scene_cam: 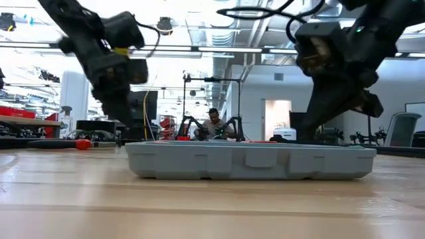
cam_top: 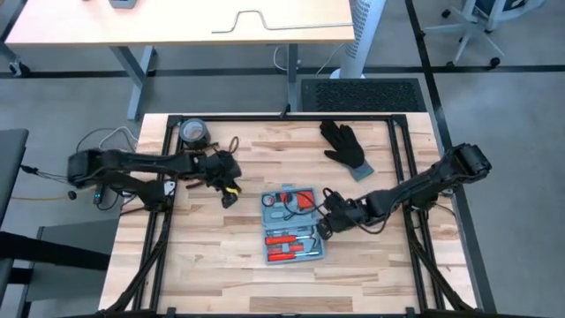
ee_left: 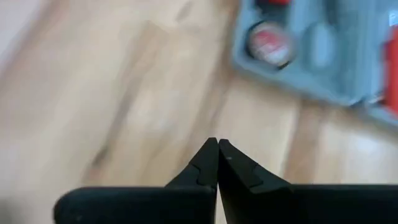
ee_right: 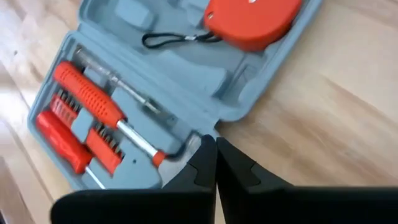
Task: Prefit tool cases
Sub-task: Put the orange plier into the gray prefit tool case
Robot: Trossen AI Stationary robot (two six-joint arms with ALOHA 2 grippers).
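Note:
The blue-grey tool case [cam_top: 291, 225] lies opened flat in the middle of the table, with red-handled tools [ee_right: 93, 102] and an orange tape measure [ee_right: 252, 18] in its recesses. My right gripper [cam_top: 323, 230] is shut, its tips [ee_right: 216, 146] at the case's right edge, where the two halves join. My left gripper [cam_top: 231, 196] is shut and hovers over bare wood to the left of the case [ee_left: 323, 56]. In the low view the case [scene_cam: 249, 160] rests flat on the table. My right gripper's shut tips come slanting down from the table's right side to the case's rim at the hinge notch [ee_right: 214, 127]. I cannot tell whether they touch the rim.
A black glove [cam_top: 346, 146] lies near the far edge of the table, just right of centre. A dark tape roll [cam_top: 192, 133] sits at the far left, behind my left arm. Bare wood lies in front of the case and to its left.

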